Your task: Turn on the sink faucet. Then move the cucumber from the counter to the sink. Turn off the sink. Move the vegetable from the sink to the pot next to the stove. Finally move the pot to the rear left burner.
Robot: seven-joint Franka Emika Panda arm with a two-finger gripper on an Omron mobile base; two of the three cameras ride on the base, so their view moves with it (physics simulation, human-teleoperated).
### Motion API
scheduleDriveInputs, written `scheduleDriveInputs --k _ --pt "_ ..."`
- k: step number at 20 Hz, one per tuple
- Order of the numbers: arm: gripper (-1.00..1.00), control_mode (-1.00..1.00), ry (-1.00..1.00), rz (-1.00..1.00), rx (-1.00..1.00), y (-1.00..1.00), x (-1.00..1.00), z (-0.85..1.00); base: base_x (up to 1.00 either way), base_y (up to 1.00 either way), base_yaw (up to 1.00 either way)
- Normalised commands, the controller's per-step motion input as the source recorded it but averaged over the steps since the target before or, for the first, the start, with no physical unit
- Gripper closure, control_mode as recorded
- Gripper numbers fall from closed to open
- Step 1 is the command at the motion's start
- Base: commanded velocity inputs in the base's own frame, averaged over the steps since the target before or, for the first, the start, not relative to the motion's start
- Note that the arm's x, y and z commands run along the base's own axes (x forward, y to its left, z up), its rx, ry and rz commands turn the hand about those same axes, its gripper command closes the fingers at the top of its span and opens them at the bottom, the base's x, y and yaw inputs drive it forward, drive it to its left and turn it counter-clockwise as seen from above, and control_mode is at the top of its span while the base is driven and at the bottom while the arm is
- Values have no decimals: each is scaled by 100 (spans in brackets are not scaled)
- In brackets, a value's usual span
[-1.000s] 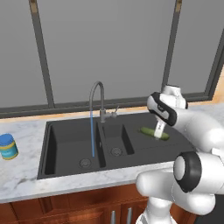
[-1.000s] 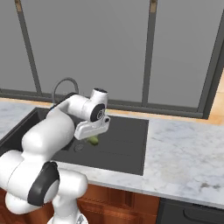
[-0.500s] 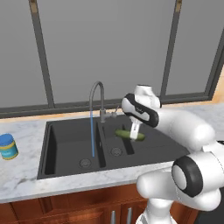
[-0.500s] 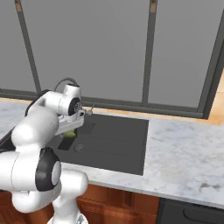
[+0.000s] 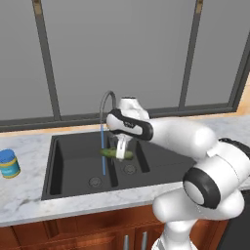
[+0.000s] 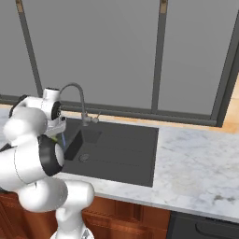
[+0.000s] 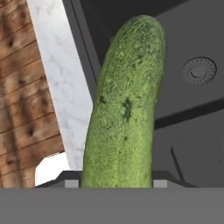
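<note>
End effector clenched on cucumber, held crosswise over sink near divider, beside running faucet stream. Risks: early release lands it on divider; it rolls into wrong bowl; arm clips spout.

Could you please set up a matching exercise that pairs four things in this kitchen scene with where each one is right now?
Things:
1. cucumber
2. jar
3. faucet
4. water stream

Places:
A. on the counter left of the sink
B. held in the gripper above the sink
C. falling into the large basin
D. rising behind the sink

Pairs: 1-B, 2-A, 3-D, 4-C
</note>
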Motion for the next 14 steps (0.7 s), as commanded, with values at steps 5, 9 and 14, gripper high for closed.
scheduleDriveInputs --k 5,9,14 --pt "100 -100 1 1 -12 82 7 -36 0 0 0" --pt "100 -100 0 -1 -14 37 15 -23 0 0 0" --pt "100 -100 0 -5 -8 36 39 -8 0 0 0"
